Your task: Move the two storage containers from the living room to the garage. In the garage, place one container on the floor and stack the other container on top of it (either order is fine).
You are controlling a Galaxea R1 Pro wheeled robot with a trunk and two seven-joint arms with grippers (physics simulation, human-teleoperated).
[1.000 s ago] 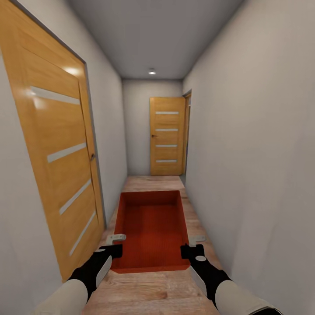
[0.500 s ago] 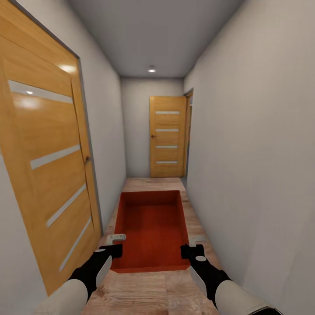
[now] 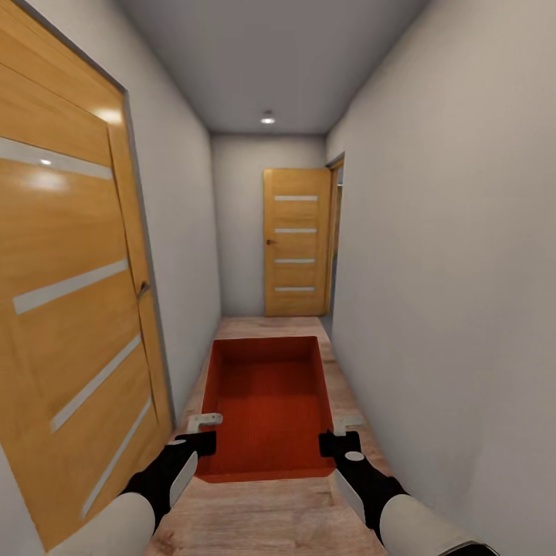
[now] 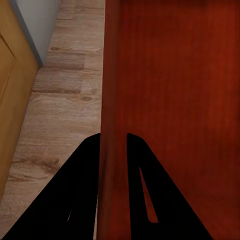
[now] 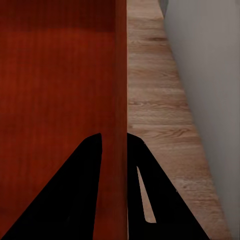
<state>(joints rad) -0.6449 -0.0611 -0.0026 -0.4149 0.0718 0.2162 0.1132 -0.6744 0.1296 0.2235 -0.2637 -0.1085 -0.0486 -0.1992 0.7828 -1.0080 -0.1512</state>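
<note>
In the narrow hallway, left gripper and right gripper each pinch a side wall of the orange-red storage container (carrying step); next, steer toward the far door

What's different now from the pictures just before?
The robot rolled forward down the hallway: the side door slid nearer and bigger, and the far door grew slightly. The bin stayed put between the left gripper and right gripper, each still clamped on a side wall.

Narrow grey-walled hallway, wood plank floor, two wooden doors
</note>
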